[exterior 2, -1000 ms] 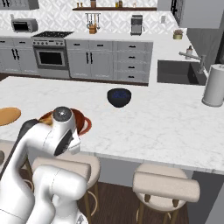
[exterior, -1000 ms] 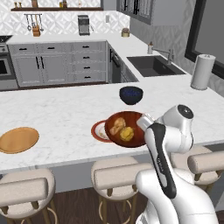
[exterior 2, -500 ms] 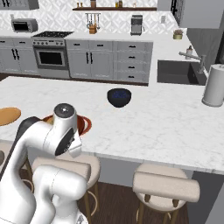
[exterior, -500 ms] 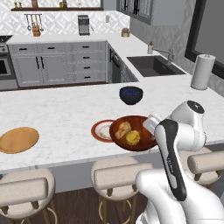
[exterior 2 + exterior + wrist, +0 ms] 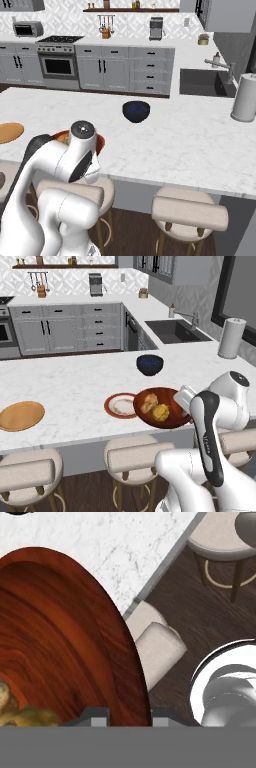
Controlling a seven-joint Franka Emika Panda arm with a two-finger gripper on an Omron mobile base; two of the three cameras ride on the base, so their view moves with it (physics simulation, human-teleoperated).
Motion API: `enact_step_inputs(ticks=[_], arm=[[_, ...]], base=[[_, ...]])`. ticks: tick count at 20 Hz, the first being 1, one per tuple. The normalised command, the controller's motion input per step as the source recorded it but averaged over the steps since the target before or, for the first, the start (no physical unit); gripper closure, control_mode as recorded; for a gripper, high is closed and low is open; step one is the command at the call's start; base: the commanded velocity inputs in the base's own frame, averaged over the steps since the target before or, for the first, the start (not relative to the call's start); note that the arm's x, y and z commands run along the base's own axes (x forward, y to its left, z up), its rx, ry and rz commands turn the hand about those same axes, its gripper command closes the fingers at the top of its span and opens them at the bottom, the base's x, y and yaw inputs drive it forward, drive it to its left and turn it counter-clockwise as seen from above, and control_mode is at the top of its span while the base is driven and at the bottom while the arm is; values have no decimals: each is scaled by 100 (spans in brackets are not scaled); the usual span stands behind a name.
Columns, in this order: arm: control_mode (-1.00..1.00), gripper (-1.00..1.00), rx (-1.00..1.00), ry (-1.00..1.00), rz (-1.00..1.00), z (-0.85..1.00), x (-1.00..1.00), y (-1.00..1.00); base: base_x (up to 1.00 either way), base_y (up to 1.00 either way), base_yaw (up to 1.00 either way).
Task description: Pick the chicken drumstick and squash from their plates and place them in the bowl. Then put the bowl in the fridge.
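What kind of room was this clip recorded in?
A rendered home kitchen: a marble island counter with bar stools, a sink with a faucet, and a stove among grey cabinets.

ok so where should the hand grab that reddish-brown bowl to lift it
By the rim of the bowl on the stool-side edge, one finger inside and one outside. It is wide and shallow, so only the thin wall fits the hand, and the drumstick and squash sit mid-bowl.

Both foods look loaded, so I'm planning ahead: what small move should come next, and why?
Probably keep hold of the bowl rim and carry the bowl towards the fridge. The drumstick and squash already lie inside, and the gripper has a finger on each side of the rim.
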Motion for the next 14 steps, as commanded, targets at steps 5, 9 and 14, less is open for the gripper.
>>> enact_step_inputs(ticks=[5,9,14], arm=[[-100,100,1,-3,-2,-2,-7,-3],[-100,100,0,0,0,0,0,0],[100,100,0,0,0,0,0,0]], base=[[0,0,0],[0,0,0],[-16,0,0]])
